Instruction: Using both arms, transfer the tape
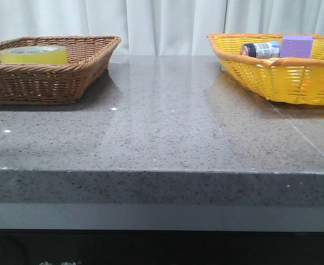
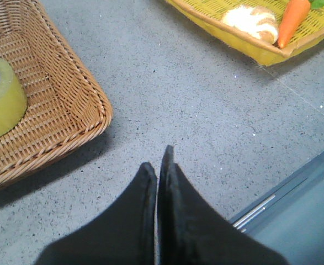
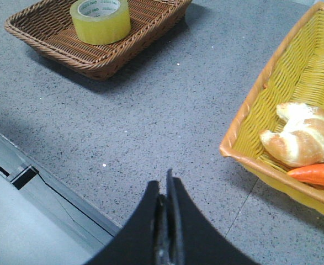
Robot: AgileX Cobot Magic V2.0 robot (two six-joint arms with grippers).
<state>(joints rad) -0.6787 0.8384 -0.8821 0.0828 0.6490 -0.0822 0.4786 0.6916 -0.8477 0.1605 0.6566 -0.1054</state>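
The yellow tape roll point(image 1: 33, 54) lies flat in the brown wicker basket point(image 1: 57, 83) at the table's back left. It also shows in the left wrist view point(image 2: 1, 105) and in the right wrist view point(image 3: 100, 20). My left gripper point(image 2: 158, 160) is shut and empty, over bare table beside the brown basket point(image 2: 68, 105). My right gripper point(image 3: 163, 185) is shut and empty, over the table's front edge, between the brown basket point(image 3: 106, 58) and the yellow basket point(image 3: 255, 110). Neither arm shows in the front view.
The yellow basket point(image 1: 283, 77) at the back right holds a dark small bottle point(image 1: 260, 49) and a purple block point(image 1: 297, 45). Wrist views show a croissant point(image 3: 299, 135) and a carrot point(image 3: 316, 175) in it. The grey stone table point(image 1: 167, 127) lies between the baskets.
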